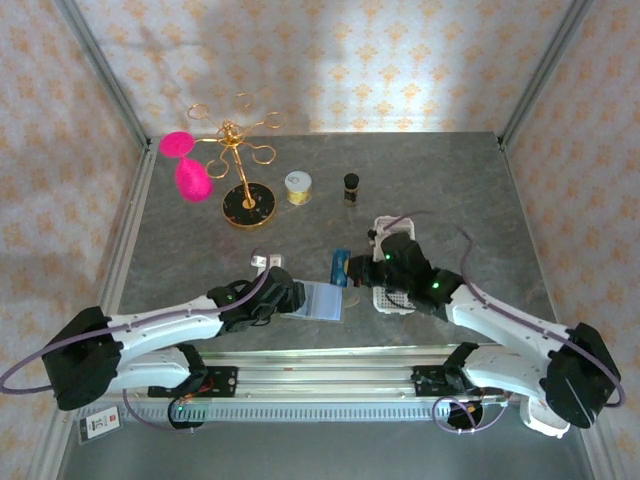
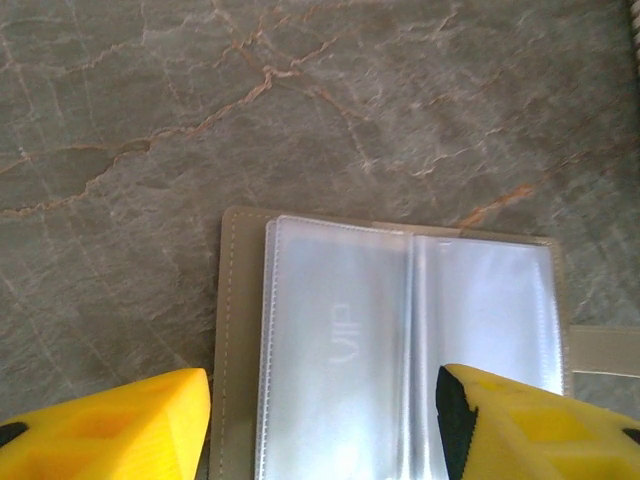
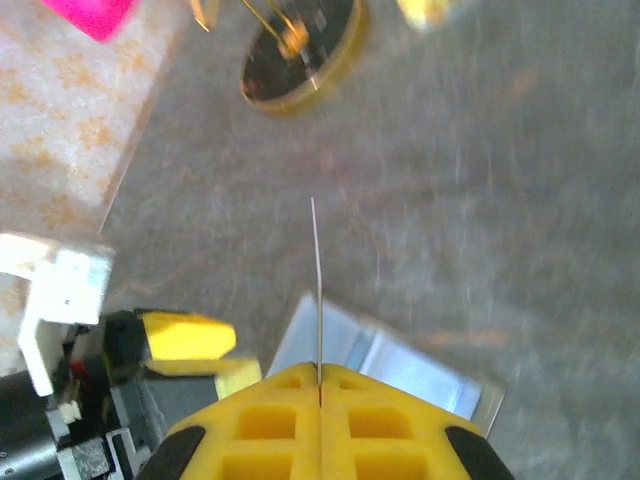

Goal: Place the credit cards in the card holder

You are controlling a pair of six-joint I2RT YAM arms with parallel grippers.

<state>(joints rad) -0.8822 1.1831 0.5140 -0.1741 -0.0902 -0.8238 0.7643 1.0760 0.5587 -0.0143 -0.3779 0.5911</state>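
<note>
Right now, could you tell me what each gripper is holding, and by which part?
The right gripper pinches one credit card by its edge. The left gripper holds nothing, open over the card holder.

Top external camera: mounted high behind the arm bases, which sit at the bottom of the frame. It faces down and forward over the whole table [image 1: 450,180], from a distance.

Left wrist camera: very close, looking steeply down onto the open card holder [image 2: 400,330]. The left gripper [image 2: 325,400] has its fingers in the lower corners.

Right wrist camera: close and blurred, looking forward and down past the right gripper [image 3: 320,375] at bottom centre. A credit card [image 3: 316,270] runs edge-on up the middle.

Shared ground: the card holder appears in all three views. The gold stand base [image 3: 300,50], at the top of the right wrist frame, sits upper left in the top view.
</note>
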